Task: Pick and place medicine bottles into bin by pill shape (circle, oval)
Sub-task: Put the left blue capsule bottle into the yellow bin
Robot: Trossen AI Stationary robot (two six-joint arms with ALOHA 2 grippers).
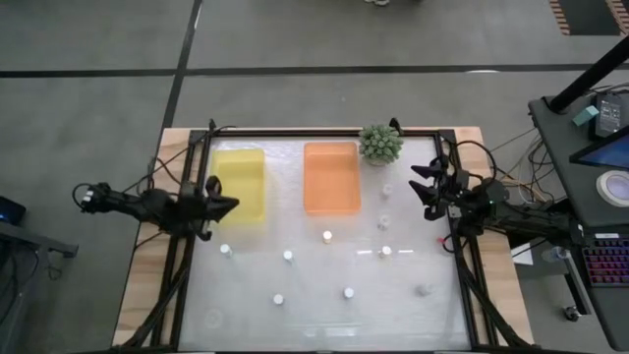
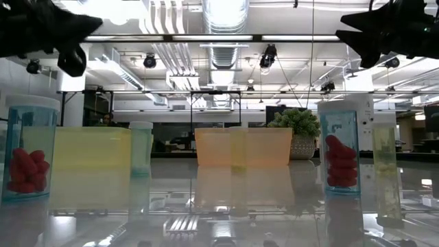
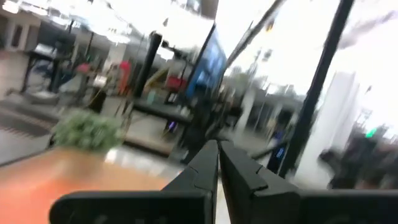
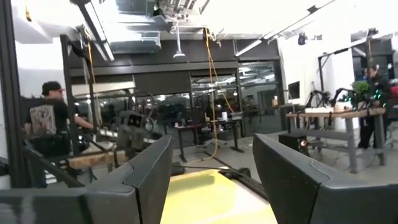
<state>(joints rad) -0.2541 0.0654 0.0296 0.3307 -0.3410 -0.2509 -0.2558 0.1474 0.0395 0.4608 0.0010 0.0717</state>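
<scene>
Several tiny white-capped medicine bottles stand upright on the glossy table, among them one (image 1: 327,237) near the middle, one (image 1: 226,251) at the left and one (image 1: 385,252) at the right. In the low view two bottles (image 2: 27,147) (image 2: 339,147) hold red pills. My left gripper (image 1: 232,206) is shut and empty, held above the table by the yellow tray's (image 1: 246,187) left side; its closed fingers show in the left wrist view (image 3: 217,152). My right gripper (image 1: 423,192) is open and empty at the table's right edge, also raised (image 4: 211,155).
An orange tray (image 1: 331,177) lies right of the yellow one at the far side. A spiky green plant ball (image 1: 380,144) stands at the far right. A black frame (image 1: 462,285) borders the table. A person (image 4: 46,124) stands in the room beyond.
</scene>
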